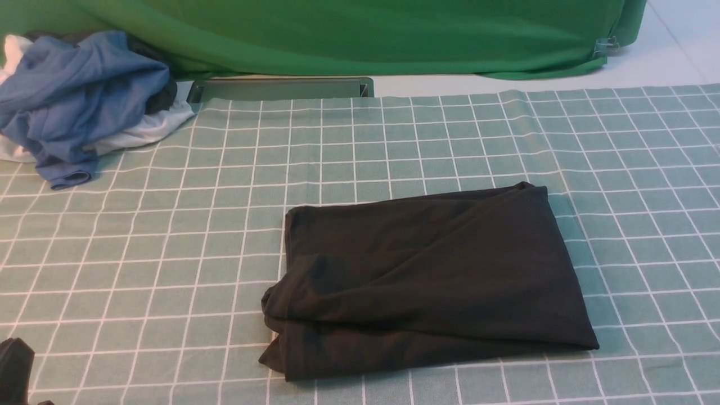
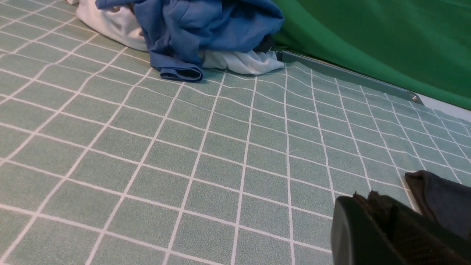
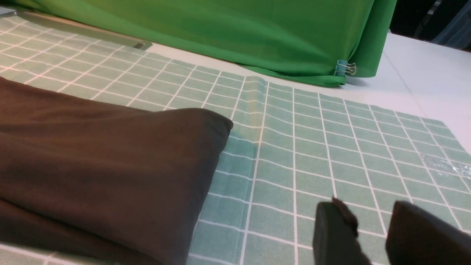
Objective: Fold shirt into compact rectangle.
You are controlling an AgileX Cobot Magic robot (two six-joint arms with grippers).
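The left claw [image 2: 371,221] hovers low over the checked cloth [image 1: 169,236], jaws closed on nothing. The right claw [image 3: 371,230], jaws parted and empty, sits just beside the shirt [image 1: 427,281], which lies folded between the 2 claws, long axis left-to-right.

This looks like a staged test set in a lab or studio, not a home. A bright green backdrop cloth [image 1: 349,34] hangs behind the white worktop [image 3: 423,73], well beyond the jaws, and is pinned at its corner with a small binder clip [image 3: 342,68]. A pale green cloth with a white grid [image 1: 169,236] covers the worktop, and a crumpled heap of blue and white garments [image 1: 79,101] waits far off at its edge.
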